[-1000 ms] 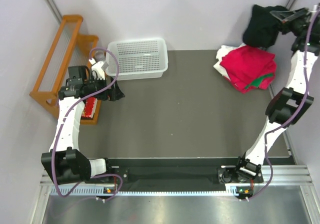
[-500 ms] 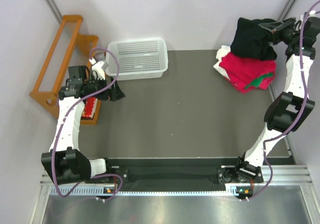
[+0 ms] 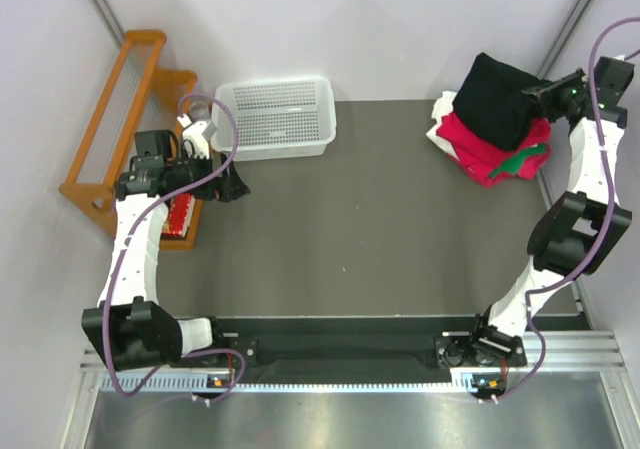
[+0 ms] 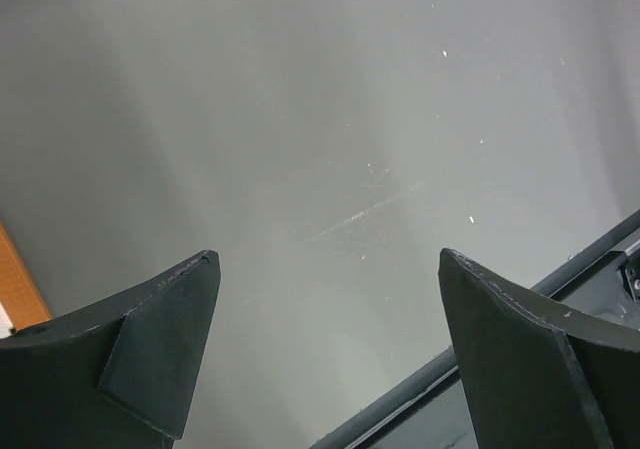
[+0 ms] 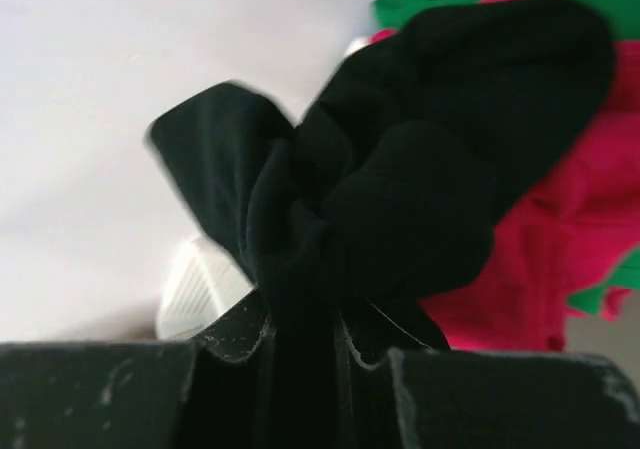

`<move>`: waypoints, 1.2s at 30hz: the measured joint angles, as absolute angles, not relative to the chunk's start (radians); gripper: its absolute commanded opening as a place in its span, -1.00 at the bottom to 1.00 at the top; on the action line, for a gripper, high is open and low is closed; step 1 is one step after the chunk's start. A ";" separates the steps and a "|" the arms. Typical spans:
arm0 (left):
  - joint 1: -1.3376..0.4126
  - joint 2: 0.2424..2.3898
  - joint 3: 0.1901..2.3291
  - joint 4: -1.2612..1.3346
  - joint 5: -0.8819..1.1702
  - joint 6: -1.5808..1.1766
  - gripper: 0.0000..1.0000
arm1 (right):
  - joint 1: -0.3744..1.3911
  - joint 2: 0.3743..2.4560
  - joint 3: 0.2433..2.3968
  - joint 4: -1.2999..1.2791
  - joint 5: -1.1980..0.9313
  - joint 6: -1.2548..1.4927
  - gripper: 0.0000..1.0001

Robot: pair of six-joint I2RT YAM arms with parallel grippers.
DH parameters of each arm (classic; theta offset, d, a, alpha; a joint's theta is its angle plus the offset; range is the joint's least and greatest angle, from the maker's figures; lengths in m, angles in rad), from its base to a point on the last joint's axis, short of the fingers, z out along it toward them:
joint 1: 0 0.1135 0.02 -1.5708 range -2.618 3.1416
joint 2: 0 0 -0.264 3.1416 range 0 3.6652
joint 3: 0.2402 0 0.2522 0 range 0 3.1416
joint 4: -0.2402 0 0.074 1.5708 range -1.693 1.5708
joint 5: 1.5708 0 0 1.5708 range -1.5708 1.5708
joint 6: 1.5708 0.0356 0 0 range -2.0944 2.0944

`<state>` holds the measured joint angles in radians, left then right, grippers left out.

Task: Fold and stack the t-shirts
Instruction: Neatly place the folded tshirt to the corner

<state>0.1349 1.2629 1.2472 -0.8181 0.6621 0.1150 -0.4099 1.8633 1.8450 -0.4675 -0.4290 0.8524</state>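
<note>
Dark table (image 3: 380, 219) surface carries the work items. At far left, on the table, stands a wooden rack (image 3: 115, 109). The left claw (image 3: 232, 183) hovers beside it, jaws spread wide, holding nothing. A white basket (image 3: 275, 119) sits at the back edge. At the back right corner lies the stack: the red t-shirt (image 3: 480, 154) over the green t-shirt (image 3: 530, 157) and the white t-shirt (image 3: 442, 119). The right claw (image 5: 300, 319) is pinching a bunched fold of the black t-shirt (image 3: 495, 94). Within the last second this shirt travelled from beyond the corner to rest on the red one. Judgement: it looks folded, not bunched, so its folding is likely done.
</note>
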 measured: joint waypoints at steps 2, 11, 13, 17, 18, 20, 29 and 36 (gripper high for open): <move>0.135 1.263 1.258 -0.823 0.662 0.119 0.89 | -0.409 1.860 1.843 -0.501 -0.369 0.829 -0.91; 0.135 1.256 1.283 -0.848 0.665 0.137 0.89 | -0.408 1.917 1.783 -0.566 -0.209 0.763 0.70; 0.135 1.254 1.287 -0.860 0.665 0.142 0.89 | -0.408 1.960 1.813 -0.597 -0.179 0.750 0.79; 0.135 1.247 1.289 -0.872 0.664 0.157 0.90 | -0.408 2.037 1.968 -0.662 -0.147 0.732 0.99; 0.135 1.245 1.289 -0.875 0.665 0.159 0.89 | -0.408 2.049 2.007 -0.672 -0.147 0.728 0.99; 0.135 1.240 1.289 -0.878 0.665 0.162 0.89 | -0.406 2.076 2.120 -0.688 -0.151 0.725 0.99; 0.135 1.237 1.284 -0.879 0.667 0.175 0.89 | -0.388 2.007 2.303 -0.666 -0.227 0.736 0.99; 0.135 1.232 1.274 -0.881 0.668 0.179 0.89 | -0.285 1.851 2.146 -0.632 -0.349 0.723 0.99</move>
